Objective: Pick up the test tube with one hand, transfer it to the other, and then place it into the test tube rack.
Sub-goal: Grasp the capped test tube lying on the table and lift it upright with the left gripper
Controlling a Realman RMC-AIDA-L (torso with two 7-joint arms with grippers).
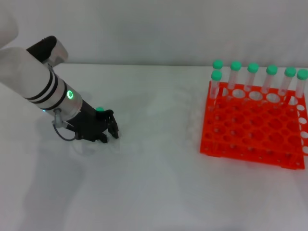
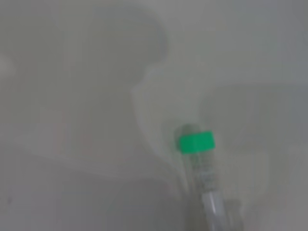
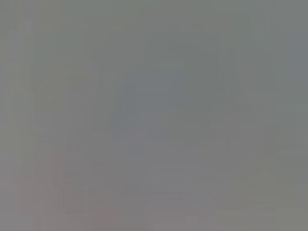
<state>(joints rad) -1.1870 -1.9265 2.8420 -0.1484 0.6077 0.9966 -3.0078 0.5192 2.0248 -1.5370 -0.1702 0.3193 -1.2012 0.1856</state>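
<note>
My left hand (image 1: 107, 129), black, on the silver-white arm with a green ring light, is down at the white table on the left. The green cap of the test tube (image 1: 99, 109) shows just behind the hand, and the rest of the tube is hidden by it. In the left wrist view the test tube (image 2: 198, 159) is close by, its green cap toward the table and its clear body running off the frame edge. The orange test tube rack (image 1: 250, 127) stands far off at the right. My right hand is out of view.
Several green-capped tubes (image 1: 252, 77) stand upright in the rack's back row. The white table (image 1: 159, 183) lies between the hand and the rack. The right wrist view shows only plain grey.
</note>
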